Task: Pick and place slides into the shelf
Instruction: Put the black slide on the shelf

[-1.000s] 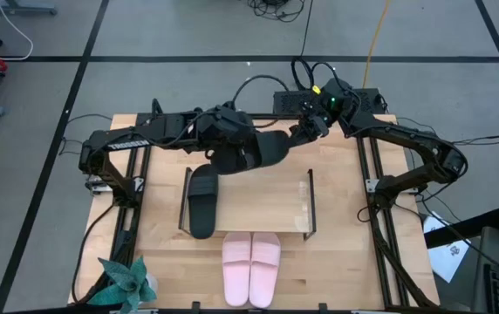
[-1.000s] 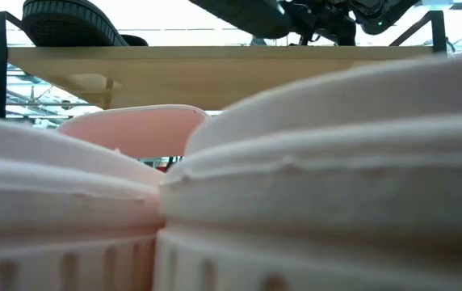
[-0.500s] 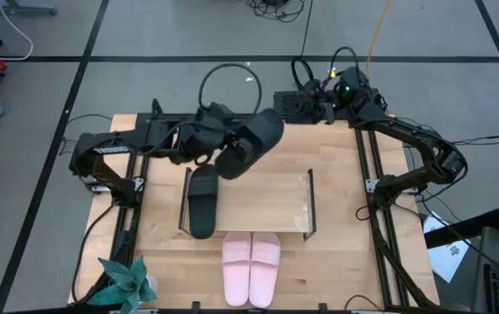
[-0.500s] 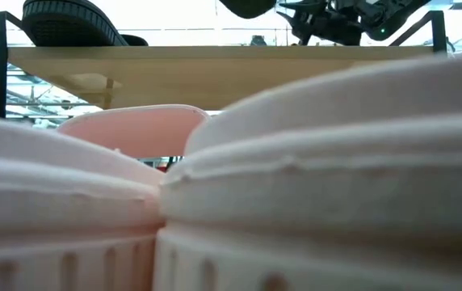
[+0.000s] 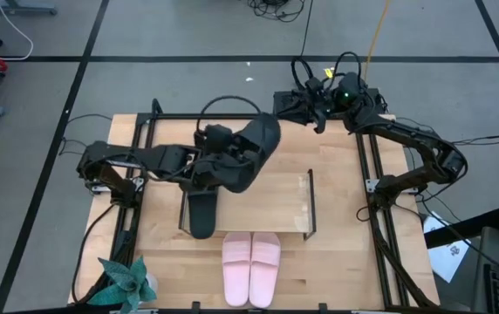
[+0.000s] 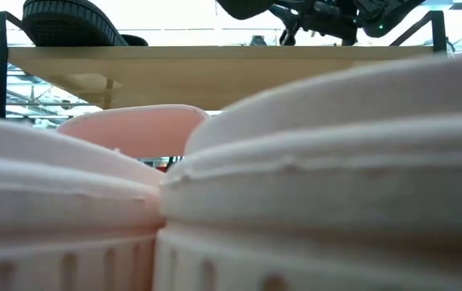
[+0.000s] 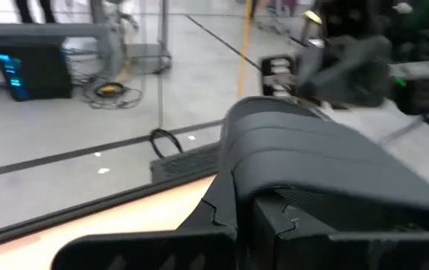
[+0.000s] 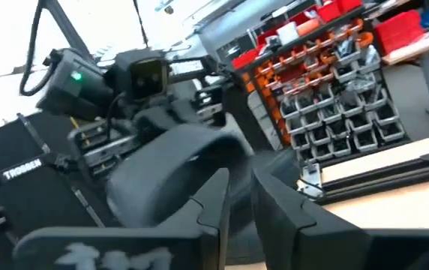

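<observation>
My left gripper [image 5: 219, 161] is shut on a black slide [image 5: 251, 150] and carries it above the far left part of the shelf [image 5: 267, 202]. The left wrist view shows its wide strap [image 7: 312, 154] just past the fingers. The second black slide [image 5: 203, 202] lies sole-down on the shelf's left end, also in the low view [image 6: 69, 23]. The pale pink pair [image 5: 251, 257] lies side by side on the table in front of the shelf. My right gripper [image 5: 312, 112] hovers at the table's far edge, slightly open and touching nothing. My left gripper pinches the black slide between its two fingers [image 7: 226, 214], at the slide's end nearest the wrist [image 7: 246, 196]. The fingers reach it about level from the table's left. The fingers hide which part they have. The slide is lifted clear of the shelf and tilted.
A potted plant [image 5: 126, 281] stands at the table's near left corner. Black rails [image 5: 365, 174] run along the table's left and right sides. The shelf's board is bare to the right of the lying black slide. In the low view the pink slides [image 6: 296, 186] fill the foreground.
My left gripper has swung the black slide up, and the slide has turned with the gripper. My right gripper has drawn back from the slide toward the table's far edge.
</observation>
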Robot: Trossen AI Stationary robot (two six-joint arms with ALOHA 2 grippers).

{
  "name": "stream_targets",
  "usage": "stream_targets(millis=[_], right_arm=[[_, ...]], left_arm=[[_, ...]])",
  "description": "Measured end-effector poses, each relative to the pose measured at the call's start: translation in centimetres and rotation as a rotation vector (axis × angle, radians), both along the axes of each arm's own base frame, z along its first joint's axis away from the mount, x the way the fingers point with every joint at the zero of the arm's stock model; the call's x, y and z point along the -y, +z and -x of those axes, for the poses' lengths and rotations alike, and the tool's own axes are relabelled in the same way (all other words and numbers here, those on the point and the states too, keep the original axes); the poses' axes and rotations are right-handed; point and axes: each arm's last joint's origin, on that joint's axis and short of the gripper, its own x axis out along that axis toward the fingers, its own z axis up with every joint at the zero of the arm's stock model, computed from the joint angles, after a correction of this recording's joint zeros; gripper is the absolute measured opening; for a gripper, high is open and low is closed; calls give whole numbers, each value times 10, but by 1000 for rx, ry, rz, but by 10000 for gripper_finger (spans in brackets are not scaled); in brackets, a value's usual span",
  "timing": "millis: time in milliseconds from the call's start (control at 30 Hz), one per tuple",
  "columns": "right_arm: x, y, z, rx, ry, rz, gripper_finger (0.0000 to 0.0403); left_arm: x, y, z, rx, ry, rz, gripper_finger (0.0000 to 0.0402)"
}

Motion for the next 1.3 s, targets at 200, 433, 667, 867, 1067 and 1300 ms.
stream_targets(millis=[200,433,667,867,1067,1300], right_arm=[[-8,13,10,64,-22,114,49],[-25,37,29,142,-91,183,21],[-53,57,52,164,-28,205,1],[-66,64,68,143,-31,187,1],[-70,64,70,130,-16,191,1],[-84,47,55,-2,150,117,0]], left_arm=[[4,-11,8,18,109,16,0],[37,-18,6,124,74,76,0],[72,-48,-10,182,71,102,0],[84,-56,-13,220,75,118,0],[73,-55,-10,202,123,63,0],[31,-60,-11,108,221,105,0]])
